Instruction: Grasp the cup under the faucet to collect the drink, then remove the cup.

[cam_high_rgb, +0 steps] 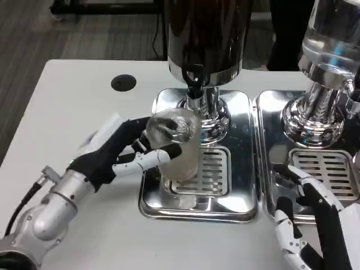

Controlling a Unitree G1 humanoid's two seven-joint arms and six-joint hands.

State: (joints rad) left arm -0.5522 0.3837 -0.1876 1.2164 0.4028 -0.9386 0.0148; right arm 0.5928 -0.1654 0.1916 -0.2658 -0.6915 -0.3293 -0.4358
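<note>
A clear plastic cup [176, 147] is held in the air over the left edge of the drip grille [212, 171] of the left dispenser's steel tray [197, 208], just below and slightly left of the black faucet [194, 79]. My left hand [121, 152] grips the cup from its left side, fingers wrapped around the front and back of its wall. The dark drink dispenser tank [205, 31] rises above the faucet. My right hand [315, 225] hovers low at the bottom right, over the second tray's front, fingers apart and holding nothing.
A second dispenser [326, 62] with a clear tank stands on its own steel tray [315, 169] at the right. A round black grommet [124, 82] sits in the white table at the back left. Bare table lies left of the trays.
</note>
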